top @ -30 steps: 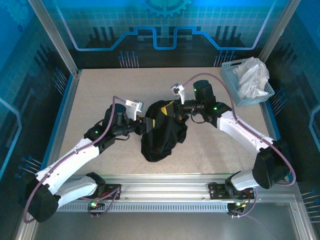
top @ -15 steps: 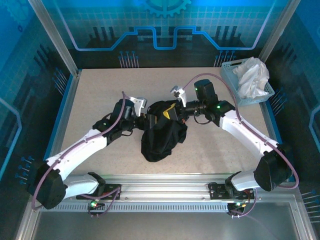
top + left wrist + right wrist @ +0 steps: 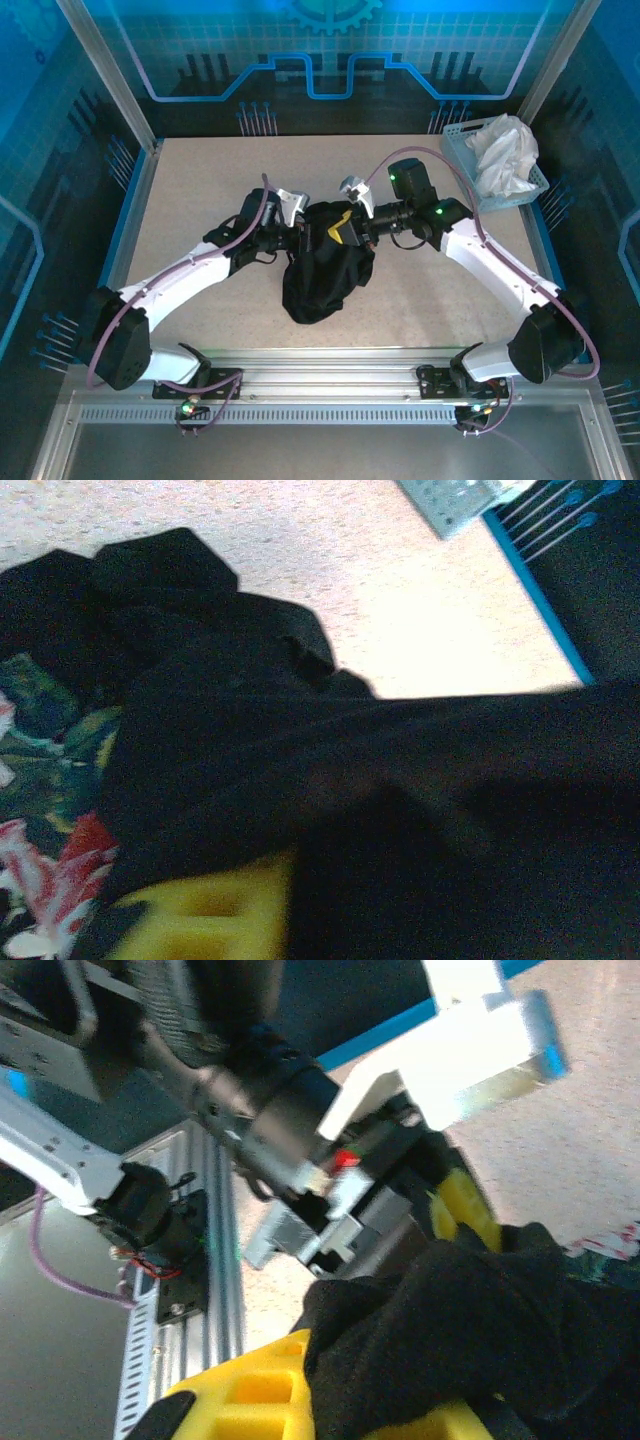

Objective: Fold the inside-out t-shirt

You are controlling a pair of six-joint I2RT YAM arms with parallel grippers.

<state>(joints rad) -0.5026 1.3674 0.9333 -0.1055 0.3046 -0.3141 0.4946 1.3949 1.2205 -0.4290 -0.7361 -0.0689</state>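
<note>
Left arm: I see my left arm (image 3: 185,280) rise from its base at lower left, elbow out by the left side, white link slanting up toward the middle.
Left wrist: my left wrist (image 3: 262,225) sits just left of centre.
Left gripper: my left gripper (image 3: 302,240) points right; how its jaws stand, I can't make out.
Right arm: my right arm (image 3: 495,265) bends at lower right, white link running up and left.
Right wrist: my right wrist (image 3: 405,212) is right of centre.
Right gripper: my right gripper (image 3: 346,230) points left, near the left one, jaws closed in a grip, yellow fingers (image 3: 258,1390) low in the right wrist view.
</note>
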